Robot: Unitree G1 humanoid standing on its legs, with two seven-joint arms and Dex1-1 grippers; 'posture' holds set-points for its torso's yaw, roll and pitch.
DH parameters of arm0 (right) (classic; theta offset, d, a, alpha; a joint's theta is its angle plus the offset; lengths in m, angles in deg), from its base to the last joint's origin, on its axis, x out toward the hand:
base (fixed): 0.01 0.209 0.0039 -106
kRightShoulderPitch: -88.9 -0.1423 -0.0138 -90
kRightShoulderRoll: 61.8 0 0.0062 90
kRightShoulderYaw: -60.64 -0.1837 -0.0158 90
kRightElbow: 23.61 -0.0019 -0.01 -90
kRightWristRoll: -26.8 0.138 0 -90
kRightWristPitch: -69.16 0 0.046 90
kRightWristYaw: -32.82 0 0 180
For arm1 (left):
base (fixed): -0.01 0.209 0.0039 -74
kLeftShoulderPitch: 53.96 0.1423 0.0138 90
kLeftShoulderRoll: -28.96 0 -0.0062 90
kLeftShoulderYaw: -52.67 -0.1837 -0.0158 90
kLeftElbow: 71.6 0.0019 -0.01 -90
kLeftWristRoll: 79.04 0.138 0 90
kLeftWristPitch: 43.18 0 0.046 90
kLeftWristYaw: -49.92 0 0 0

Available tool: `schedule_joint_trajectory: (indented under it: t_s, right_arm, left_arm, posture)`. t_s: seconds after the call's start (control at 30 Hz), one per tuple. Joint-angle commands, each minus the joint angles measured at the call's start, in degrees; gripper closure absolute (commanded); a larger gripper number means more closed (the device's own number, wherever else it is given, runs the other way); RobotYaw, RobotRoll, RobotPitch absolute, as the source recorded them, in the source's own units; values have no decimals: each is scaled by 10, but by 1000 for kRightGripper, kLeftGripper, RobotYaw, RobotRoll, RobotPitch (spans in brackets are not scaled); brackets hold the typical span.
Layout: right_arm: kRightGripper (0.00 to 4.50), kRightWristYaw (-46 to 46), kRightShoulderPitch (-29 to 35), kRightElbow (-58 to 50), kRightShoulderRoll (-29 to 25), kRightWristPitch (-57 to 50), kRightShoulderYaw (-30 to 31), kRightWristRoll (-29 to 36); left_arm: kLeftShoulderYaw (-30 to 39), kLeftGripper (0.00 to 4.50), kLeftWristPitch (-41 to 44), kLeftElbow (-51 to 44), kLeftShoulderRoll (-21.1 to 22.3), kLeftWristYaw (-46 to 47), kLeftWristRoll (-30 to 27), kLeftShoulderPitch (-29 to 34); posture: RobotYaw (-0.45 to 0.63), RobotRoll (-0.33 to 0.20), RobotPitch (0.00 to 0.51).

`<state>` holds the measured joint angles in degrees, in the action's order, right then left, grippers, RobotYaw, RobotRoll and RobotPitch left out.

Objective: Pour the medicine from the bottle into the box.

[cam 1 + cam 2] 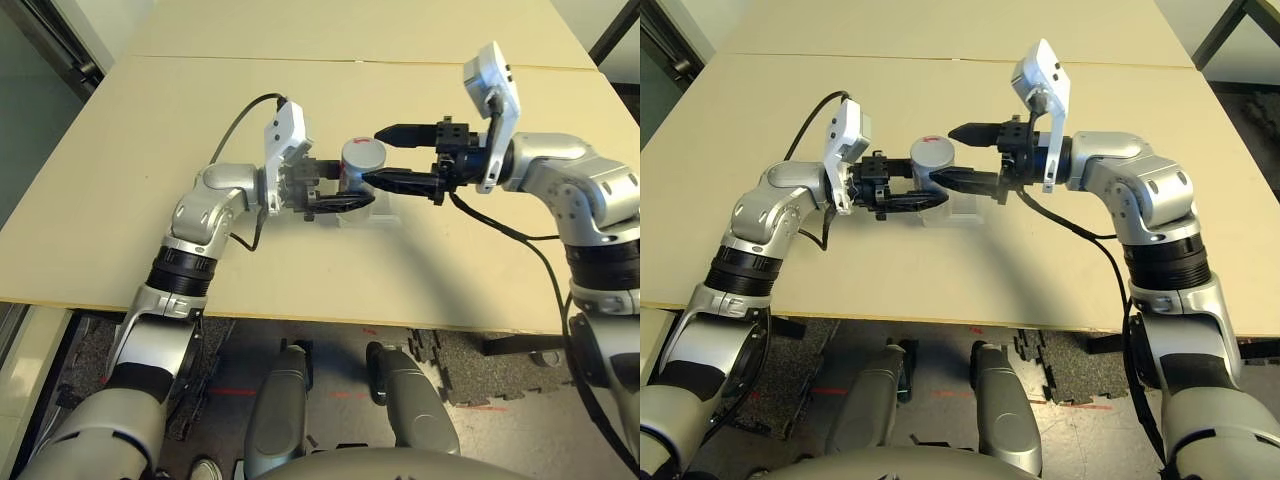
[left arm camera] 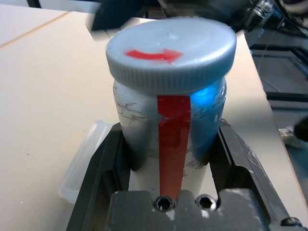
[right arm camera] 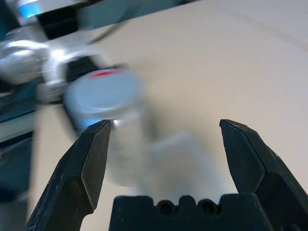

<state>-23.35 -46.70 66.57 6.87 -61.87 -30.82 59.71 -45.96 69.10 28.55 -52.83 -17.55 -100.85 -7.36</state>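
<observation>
Your left tool (image 2: 168,159) is clamped on the upright, capped bottle (image 2: 168,120). Your right tool (image 3: 166,139) (fingers wide apart) hovers beside it.

2 head eyes face down over same table (image 1: 300,270); 2 wrist views, close, share bottle (image 2: 168,110).

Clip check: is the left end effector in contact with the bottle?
Touching. The left wrist view shows it plainly: the left end effector is closed on the bottle, one finger pressed against each side.
</observation>
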Motion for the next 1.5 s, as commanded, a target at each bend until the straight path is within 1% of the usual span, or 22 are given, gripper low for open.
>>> schedule_joint_trajectory:
  t_s: [0.03,0.17,0.33,0.47,0.6,0.77,1.0,1.37,1.47,1.5]
  right_arm:
    - [0,1,10,6,-11,2,-17,-2]
    - [0,-1,30,-2,-21,-1,-26,-1]
    - [0,-19,52,-51,-29,-39,-28,40]
    - [0,-11,41,-87,-10,-70,-23,77]
    - [0,0,16,-100,16,-78,-5,83]
    - [0,7,-8,-96,42,-69,24,63]
    - [0,-5,-10,-77,50,-33,65,22]
    - [0,-2,-14,-47,66,-8,80,-21]
    - [560,0,-15,-47,71,-13,79,-20]
    - [965,0,-15,-48,73,-14,79,-19]
  left_arm:
    - [-9,2056,-2,-1,0,-8,4,7]
    - [-10,2056,-5,3,-1,-8,5,5]
    - [-10,2056,-7,7,-1,-10,6,2]
    - [-11,2056,-10,14,-1,-13,9,0]
    - [-12,2056,-14,22,-3,-14,10,-4]
    - [-12,2056,-17,25,-6,-15,12,-4]
    - [-13,2056,-17,25,-8,-15,12,-5]
    - [-13,2056,-14,22,-8,-15,11,-3]
    - [-13,2056,-14,22,-9,-15,11,-4]
    - [-13,2056,-14,22,-8,-15,12,-4]
  posture:
    - [80,0,213]
    - [77,0,209]
    - [73,0,206]
    - [69,0,205]
    - [68,0,205]
    - [68,0,204]
    - [73,0,205]
    - [71,0,208]
    - [72,0,208]
    - [72,0,208]
